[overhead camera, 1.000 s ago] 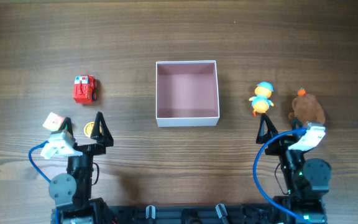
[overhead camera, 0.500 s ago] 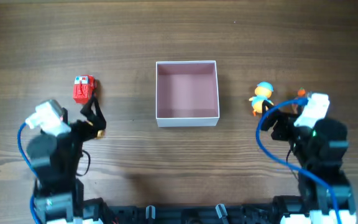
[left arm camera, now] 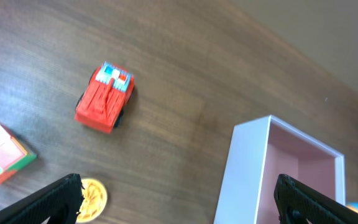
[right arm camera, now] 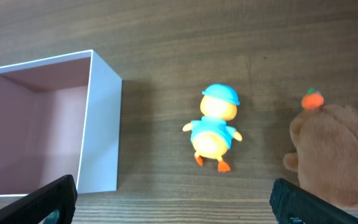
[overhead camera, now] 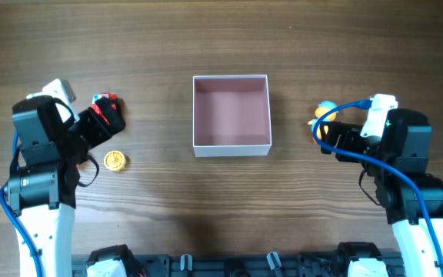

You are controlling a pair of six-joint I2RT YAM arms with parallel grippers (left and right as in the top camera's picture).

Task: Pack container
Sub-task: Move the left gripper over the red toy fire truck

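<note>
The container (overhead camera: pixel 232 148), a square white box with a pink inside, stands empty at the table's middle; its wall also shows in the left wrist view (left arm camera: pixel 248 168) and the right wrist view (right arm camera: pixel 99 124). A red toy truck (left arm camera: pixel 104 98) lies left of it, partly under my left gripper (overhead camera: pixel 101 121) in the overhead view. The left gripper (left arm camera: pixel 178 188) hangs open above the wood, holding nothing. A yellow duck with a blue cap (right arm camera: pixel 215 127) lies right of the container. My right gripper (right arm camera: pixel 173 188) hovers open just in front of it, also empty.
A yellow coin-like disc (overhead camera: pixel 114 160) lies near the left fingertip (left arm camera: pixel 61 196). A colourful cube (left arm camera: pixel 2 155) sits further left. A brown plush (right arm camera: pixel 337 155) with an orange piece (right arm camera: pixel 313 99) on top lies right of the duck.
Both arms have lifted from the front edge and swung forward: the left over the red truck, the right over the duck. Both grippers stayed open.
</note>
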